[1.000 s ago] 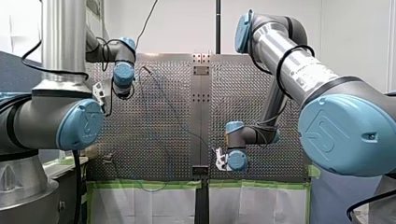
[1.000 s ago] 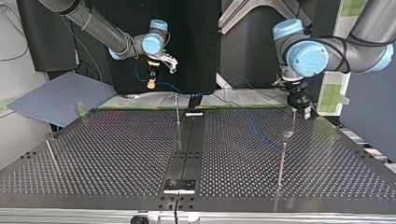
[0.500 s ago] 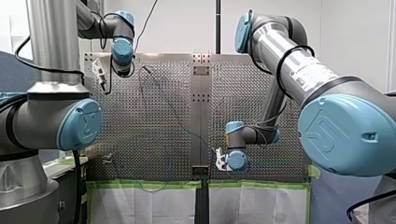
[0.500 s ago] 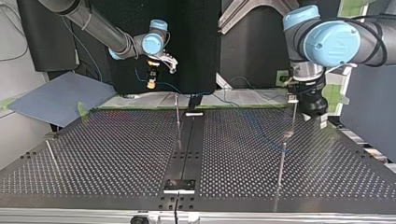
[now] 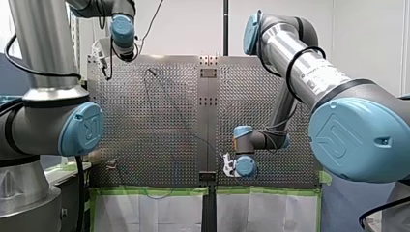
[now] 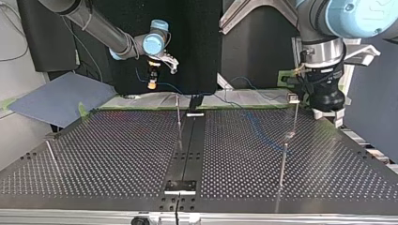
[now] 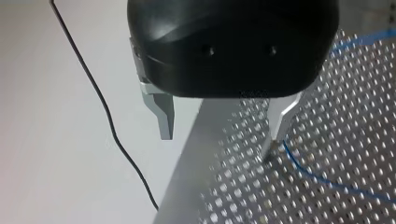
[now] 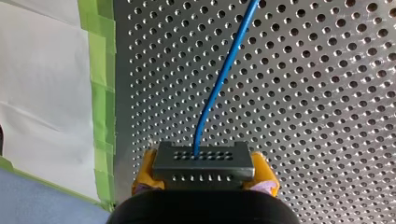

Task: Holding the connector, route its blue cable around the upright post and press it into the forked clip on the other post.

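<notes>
Snugly between yellow pads (image 8: 144, 172) of my right hand (image 8: 204, 176): connector (image 8: 204, 161), blue cable (image 8: 224, 70).

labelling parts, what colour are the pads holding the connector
Yellow pads, clearest in the right wrist view, clamped either side of the grey connector.

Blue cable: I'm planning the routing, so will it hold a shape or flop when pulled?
Probably floppy: the thin blue cable bends gently leaving the grey metal connector. Likely light, lying slack in curves across the perforated table.
</notes>
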You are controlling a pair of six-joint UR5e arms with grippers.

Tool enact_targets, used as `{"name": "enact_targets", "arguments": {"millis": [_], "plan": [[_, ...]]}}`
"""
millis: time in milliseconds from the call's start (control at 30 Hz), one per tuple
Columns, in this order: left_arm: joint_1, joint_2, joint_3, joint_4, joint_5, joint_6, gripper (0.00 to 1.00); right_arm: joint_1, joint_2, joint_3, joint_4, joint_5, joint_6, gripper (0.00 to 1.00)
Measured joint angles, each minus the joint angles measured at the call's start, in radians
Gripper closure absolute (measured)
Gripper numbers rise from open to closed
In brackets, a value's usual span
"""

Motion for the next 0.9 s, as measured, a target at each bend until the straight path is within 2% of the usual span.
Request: {"name": "enact_targets", "arguments": {"millis": [233,667,900], "plan": [[-0.002,0.056,0.01,-0.046,0.055,0.0,0.0,0.0,0.0,-0.003,0.001,0.0,0.0,0.62],[-0.003,0.173,-0.004,-0.048,0.173,-0.001,0.0,0.0,0.0,-0.003,0.001,0.0,-0.002,0.62],[-0.01,0.166,-0.019,-0.048,0.23,0.025,0.0,0.0,0.0,-0.003,0.002,0.0,-0.002,0.62]]}}
